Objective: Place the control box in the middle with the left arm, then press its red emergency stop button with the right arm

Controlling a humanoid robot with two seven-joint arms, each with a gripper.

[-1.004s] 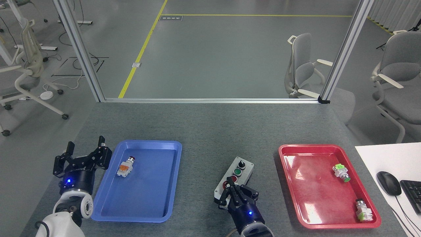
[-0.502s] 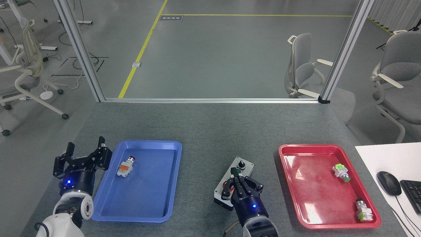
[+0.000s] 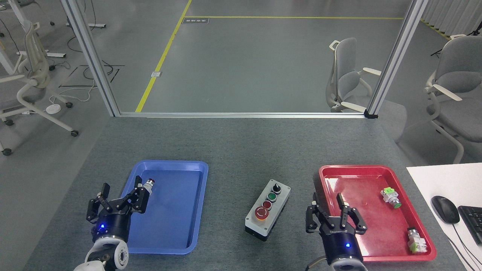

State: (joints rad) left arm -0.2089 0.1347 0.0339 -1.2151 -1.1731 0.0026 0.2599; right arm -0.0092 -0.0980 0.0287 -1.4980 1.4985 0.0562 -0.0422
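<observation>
Box (image 3: pixel 267 209) sat mid-tabletop (image 3: pixel 241 150) between both trays, untouched. Right end effector (image 3: pixel 331 214) hung beside it, fingers apart; left end effector (image 3: pixel 118 199) also apart over blue tray (image 3: pixel 196 167). Placing looked done; pressing big red button (image 3: pixel 261 213) looked done too, right fingers withdrawn.

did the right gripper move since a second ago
Yes. The right gripper has left the control box and shifted right, now hovering open over the near-left corner of the red tray.

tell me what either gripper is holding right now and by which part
Nothing: the left gripper and right gripper are both open and empty.
</observation>
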